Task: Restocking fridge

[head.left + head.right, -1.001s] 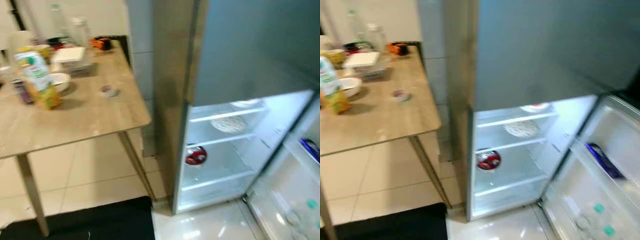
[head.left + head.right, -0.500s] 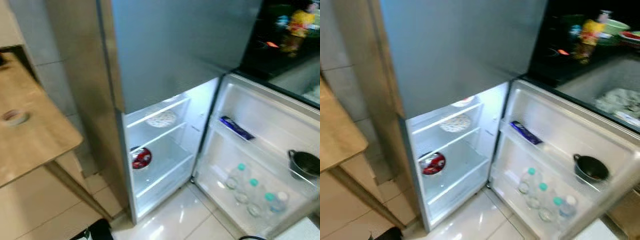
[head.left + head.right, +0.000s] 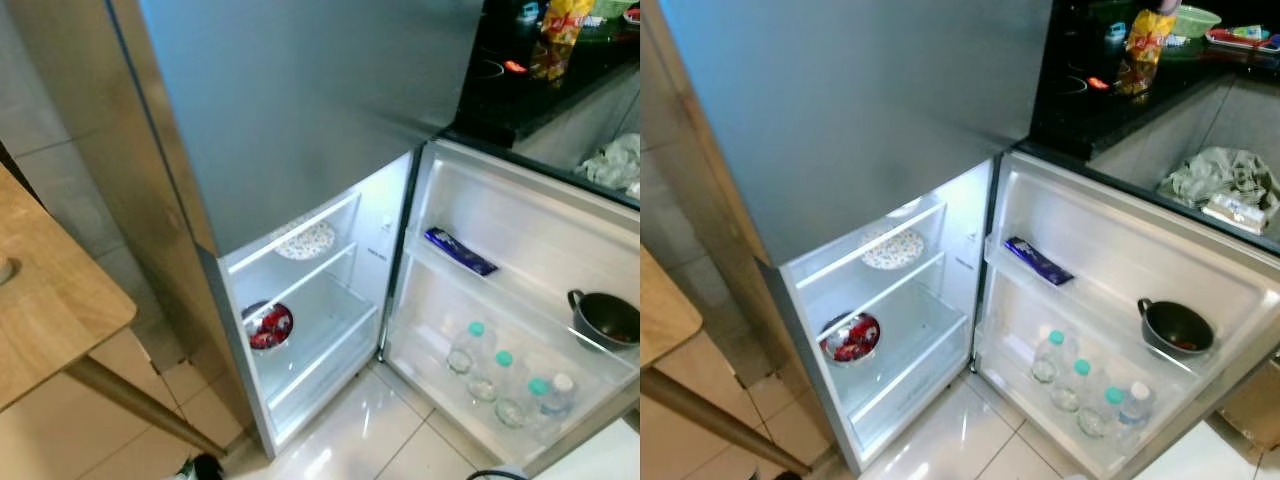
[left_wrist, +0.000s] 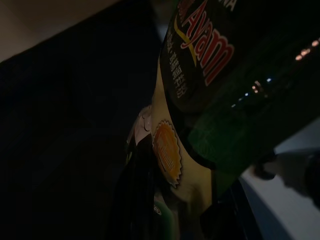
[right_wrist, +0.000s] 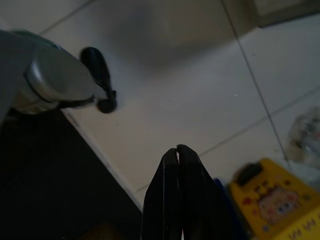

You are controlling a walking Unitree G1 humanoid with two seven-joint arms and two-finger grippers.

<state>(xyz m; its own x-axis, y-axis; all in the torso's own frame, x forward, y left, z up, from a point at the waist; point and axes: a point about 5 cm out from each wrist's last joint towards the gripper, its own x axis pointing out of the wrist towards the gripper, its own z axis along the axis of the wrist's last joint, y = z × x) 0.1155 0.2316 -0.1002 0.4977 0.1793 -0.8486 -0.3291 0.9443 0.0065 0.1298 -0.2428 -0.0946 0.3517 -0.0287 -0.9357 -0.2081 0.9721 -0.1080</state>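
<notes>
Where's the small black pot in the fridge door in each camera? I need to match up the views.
Left eye view: black pot at the far right edge, on the open door's middle shelf.
Right eye view: the same pot right of centre, on that shelf.
Left wrist view: not in it.
Right wrist view: not in it.
Shared landmark: the water bottles on the door shelf just below the pot, in both eye views.

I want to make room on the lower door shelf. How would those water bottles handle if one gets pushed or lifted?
The water bottles are clear, thin plastic, so probably squashy under a tight grip. They look filled, so likely heavy for their size. Standing tall and narrow behind the door shelf rail, a push may tip one against its neighbour.
</notes>
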